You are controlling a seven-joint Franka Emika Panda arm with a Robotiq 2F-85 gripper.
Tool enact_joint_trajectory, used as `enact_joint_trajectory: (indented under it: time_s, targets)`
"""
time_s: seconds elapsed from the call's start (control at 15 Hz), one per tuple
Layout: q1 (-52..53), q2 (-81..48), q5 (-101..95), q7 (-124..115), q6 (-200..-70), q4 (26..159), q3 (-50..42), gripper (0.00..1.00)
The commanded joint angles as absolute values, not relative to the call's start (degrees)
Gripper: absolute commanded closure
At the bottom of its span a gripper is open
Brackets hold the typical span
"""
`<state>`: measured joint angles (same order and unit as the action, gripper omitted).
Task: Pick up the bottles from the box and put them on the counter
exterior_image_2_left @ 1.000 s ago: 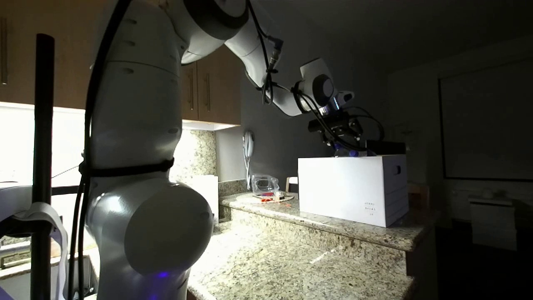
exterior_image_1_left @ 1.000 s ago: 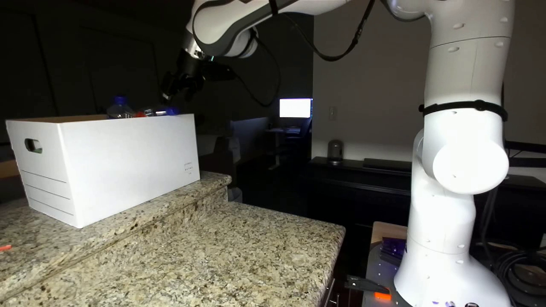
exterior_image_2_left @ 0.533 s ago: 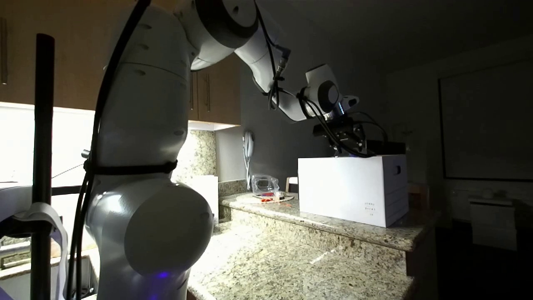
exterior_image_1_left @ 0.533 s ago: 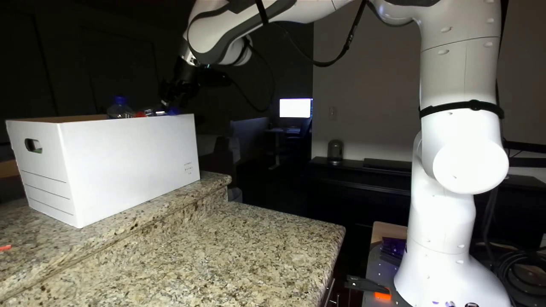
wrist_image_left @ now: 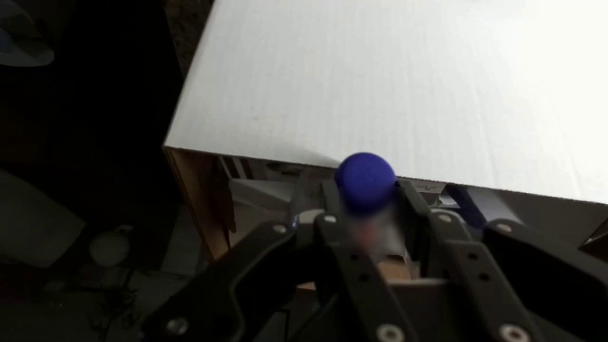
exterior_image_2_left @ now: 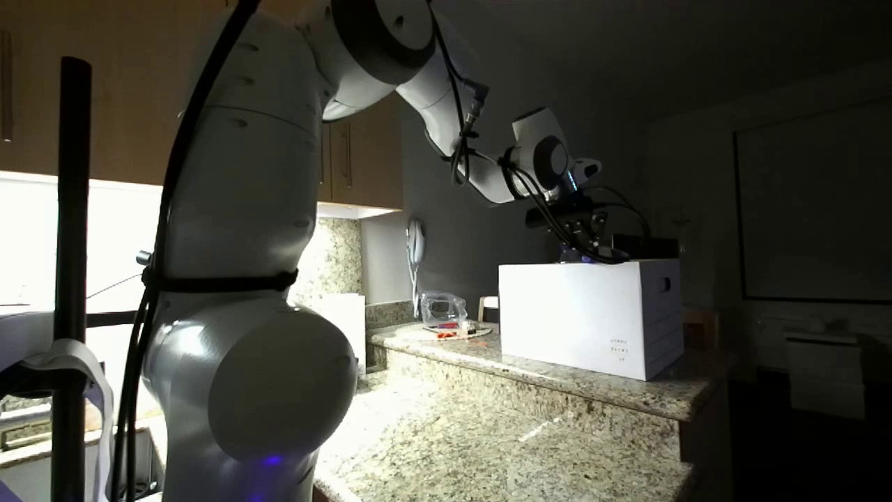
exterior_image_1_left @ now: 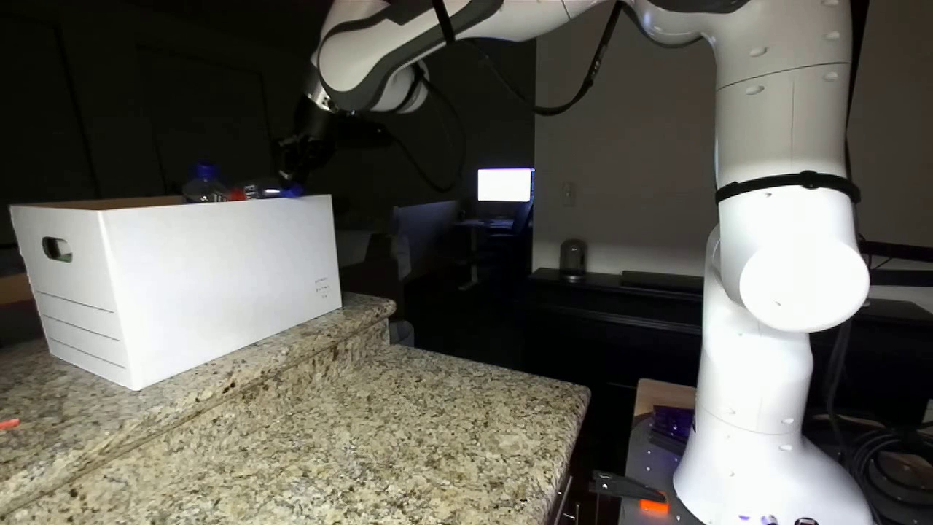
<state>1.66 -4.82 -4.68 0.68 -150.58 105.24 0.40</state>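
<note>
The white box stands on the raised ledge of the granite counter. Over the box's near-end rim my gripper has closed around the neck of a bottle, just behind its blue cap. That bottle lies tilted across the top of the box, its label and a red part showing in an exterior view; its lower body is blurred or hidden in the wrist view. A second bottle, blue-capped and upright, pokes above the rim farther along. The rest of the box's contents are mostly hidden by its walls.
A round mat with a clear plastic container and small red items sits farther along the ledge. A dark block shows behind the box. The counter steps down to a lower level in front of the box.
My gripper has come down toward the box, and its fingers have closed around the capped end of the lying bottle. That bottle has shifted slightly; the box has stayed put.
</note>
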Motion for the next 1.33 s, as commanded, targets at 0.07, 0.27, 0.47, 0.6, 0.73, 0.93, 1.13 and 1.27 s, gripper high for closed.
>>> enact_joint_trajectory:
  time_s: [0.07, 0.27, 0.47, 0.6, 0.73, 0.93, 1.13, 1.27]
  targets:
    - [1.22, -5.67, -3.13, 0.31, -150.21, 104.67, 0.45, 0.87]
    - [1.18, -5.62, -2.95, 0.44, -150.14, 104.77, 0.43, 0.87]
    - [1.15, -5.69, -2.95, 0.46, -150.03, 104.82, 0.36, 0.36]
    - [1.12, -6.11, -2.81, 0.54, -150.17, 104.82, 0.26, 0.23]
    - [1.1, -6.46, -2.86, 0.43, -150.91, 104.95, 0.15, 0.44]
    - [1.11, -6.5, -3.04, 0.22, -151.48, 104.94, 0.01, 0.63]
    - [1.13, -6.06, -3.27, 0.07, -151.97, 104.94, -0.11, 0.84]
    - [1.15, -5.67, -3.44, 0.07, -152.2, 105.0, -0.17, 0.85]
